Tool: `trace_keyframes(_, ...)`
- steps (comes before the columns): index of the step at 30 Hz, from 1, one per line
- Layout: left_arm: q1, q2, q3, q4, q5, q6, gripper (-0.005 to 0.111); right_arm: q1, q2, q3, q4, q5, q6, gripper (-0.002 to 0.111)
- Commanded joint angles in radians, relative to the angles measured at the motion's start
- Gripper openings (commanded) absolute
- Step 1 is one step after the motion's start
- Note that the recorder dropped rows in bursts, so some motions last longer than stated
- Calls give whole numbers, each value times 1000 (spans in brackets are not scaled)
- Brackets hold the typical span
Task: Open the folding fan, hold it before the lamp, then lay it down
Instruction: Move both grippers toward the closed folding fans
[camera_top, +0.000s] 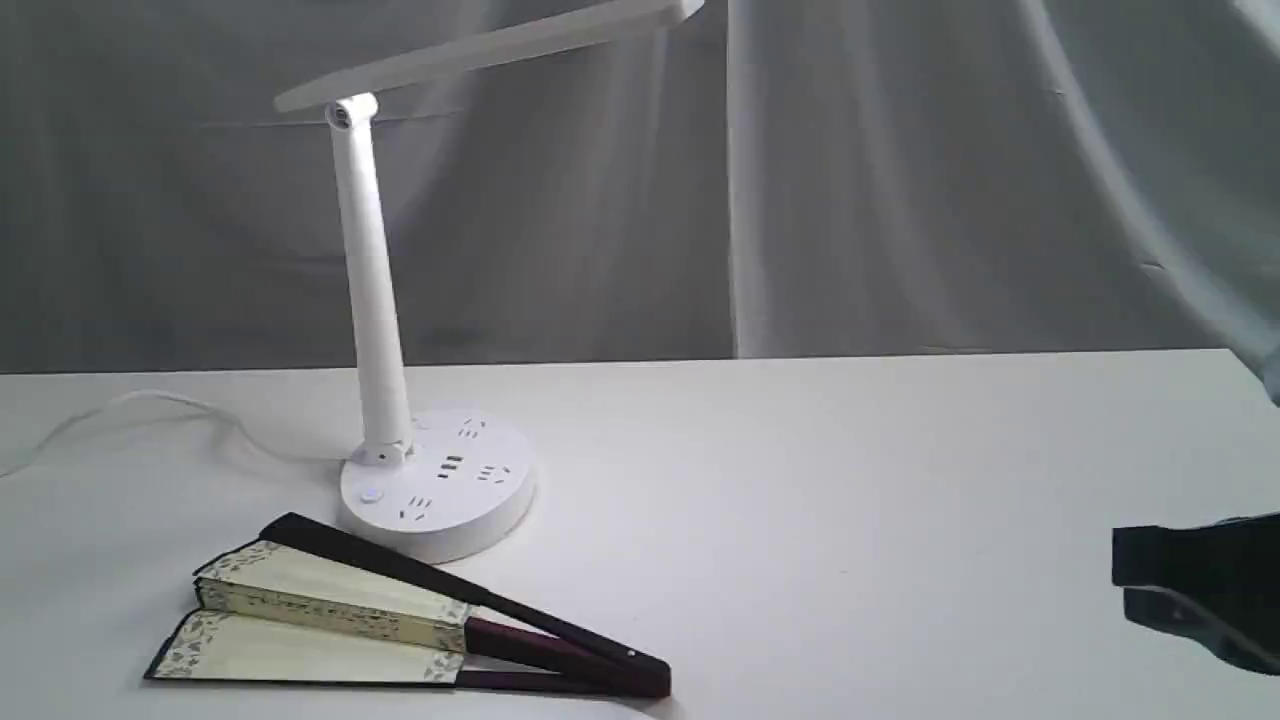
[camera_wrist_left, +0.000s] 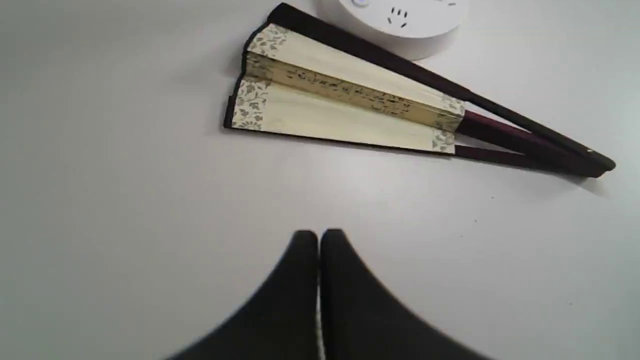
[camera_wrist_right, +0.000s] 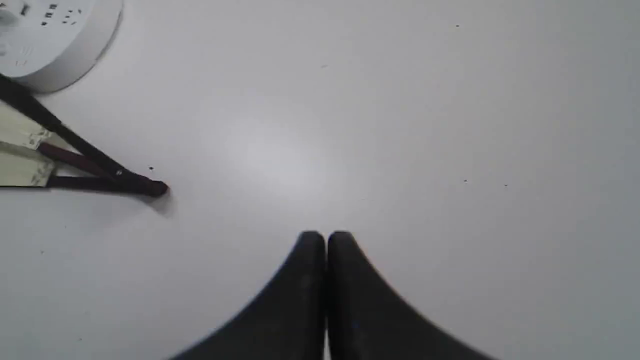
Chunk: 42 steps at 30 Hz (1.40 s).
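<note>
Exterior view is showing the folding fan (camera_top: 400, 625) lying flat just in front of the lamp (camera_top: 372, 300). Its far guard is running just beside the lamp's round base; contact cannot be confirmed. The fan is sitting only partly spread, with two cream panels showing. Its maroon ribs are converging at a pivot that is pointing away from the lamp, toward the right arm's side.

The left gripper (camera_wrist_left: 318, 236) is hovering over bare table in front of the lamp, near the fan's leaf, fingertips pressed together and empty. The right gripper (camera_wrist_right: 326, 236) is hovering well apart from the lamp, beyond the fan's pivot, likewise pressed together and empty.

Judgement: the opening step is in hand, with no grasp made yet. The next move is likely calling for both claws to spread, one pinning a guard near the pivot, the other drawing the opposite guard away from the lamp.

The table (camera_top: 850, 470) is presenting a plain white matte surface. A white cord (camera_top: 150, 405) is trailing from the lamp's base. A grey draped cloth (camera_top: 900, 200) is hanging behind the lamp.
</note>
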<state>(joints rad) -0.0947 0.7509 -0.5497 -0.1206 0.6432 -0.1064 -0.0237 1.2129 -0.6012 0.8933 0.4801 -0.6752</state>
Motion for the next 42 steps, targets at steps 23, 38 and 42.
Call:
trace_keyframes(23, 2, 174, 4, 306, -699, 25, 0, 5, 235, -117, -21, -412, -192, 0)
trace_keyframes(38, 2, 555, 104, 182, -1112, 28, 0, 128, 240, -117, -87, -584, -267, 0)
trace_keyframes(42, 2, 594, 104, 182, -1117, 24, 0, 171, 240, -117, -43, -601, -75, 0)
